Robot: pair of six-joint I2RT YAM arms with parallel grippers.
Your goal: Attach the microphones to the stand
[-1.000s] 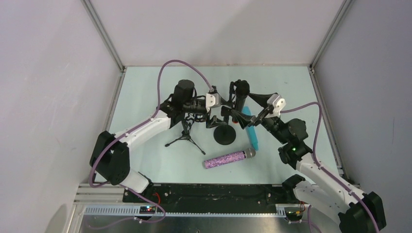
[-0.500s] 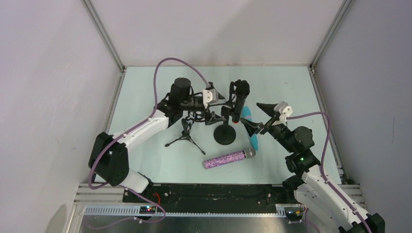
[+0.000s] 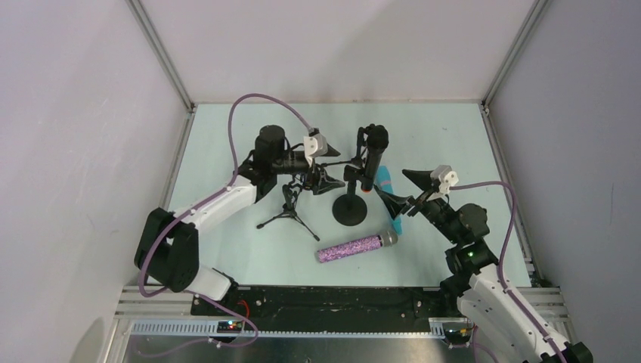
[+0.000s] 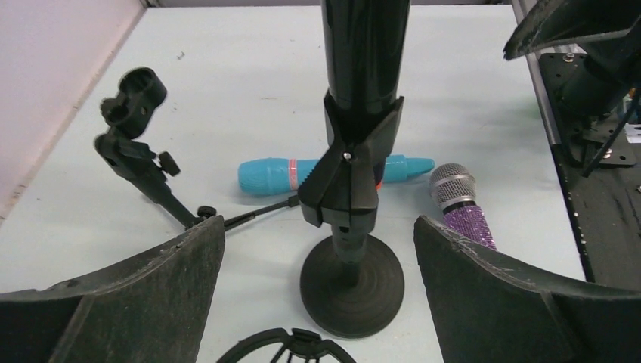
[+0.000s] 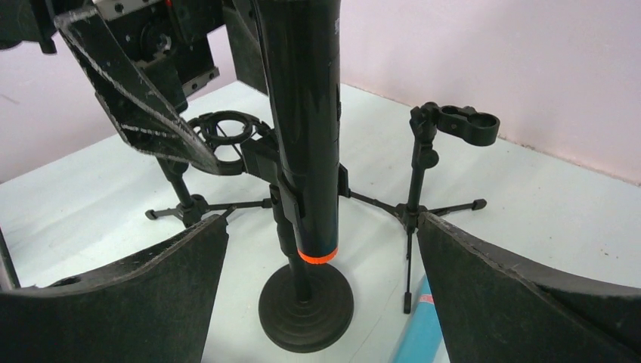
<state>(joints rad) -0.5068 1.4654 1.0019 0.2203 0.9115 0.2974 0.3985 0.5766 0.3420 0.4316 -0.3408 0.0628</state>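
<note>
At the centre of the overhead view, the black microphone (image 3: 373, 155) stood clipped upright in the round-base stand (image 3: 350, 209). The left gripper (image 3: 326, 166) and right gripper (image 3: 401, 190) flanked it, both released and empty. The light blue microphone (image 4: 264, 174) lay flat just right of the base, the purple microphone (image 3: 355, 246) at lower centre. I reckoned I should take the blue one mid-body, crosswise, without nudging the stand.

Left tool (image 3: 332, 166), right tool (image 3: 401, 190) farther back
</note>
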